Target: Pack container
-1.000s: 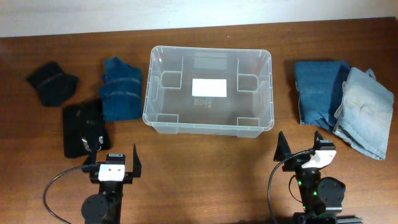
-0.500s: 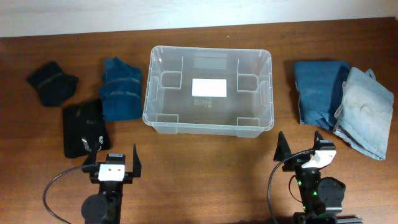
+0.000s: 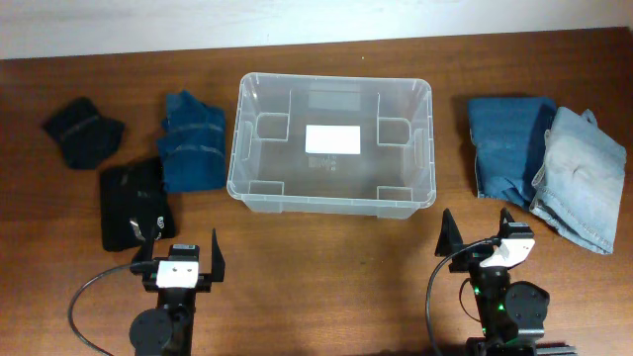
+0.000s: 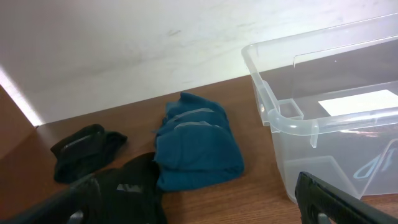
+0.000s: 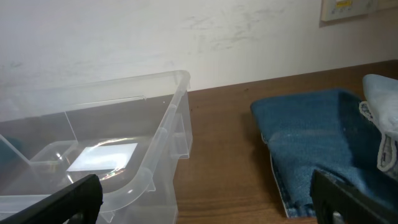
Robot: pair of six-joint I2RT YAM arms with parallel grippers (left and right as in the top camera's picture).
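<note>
The clear plastic container [image 3: 252,188] stands empty at the table's centre, a white label on its base; it also shows in the left wrist view [image 4: 292,124] and the right wrist view [image 5: 155,155]. Left of it lie a teal folded garment [image 3: 193,141], a black garment [image 3: 134,203] and a dark bundle [image 3: 82,131]. Right of it lie folded blue jeans [image 3: 504,143] and light-wash jeans [image 3: 579,178]. My left gripper [image 3: 178,255] is open and empty near the front edge. My right gripper [image 3: 480,240] is open and empty at the front right.
A white wall runs along the table's far edge. The teal garment [image 4: 196,149] and black garment [image 4: 124,193] lie ahead of the left gripper. The blue jeans [image 5: 311,143] lie ahead of the right gripper.
</note>
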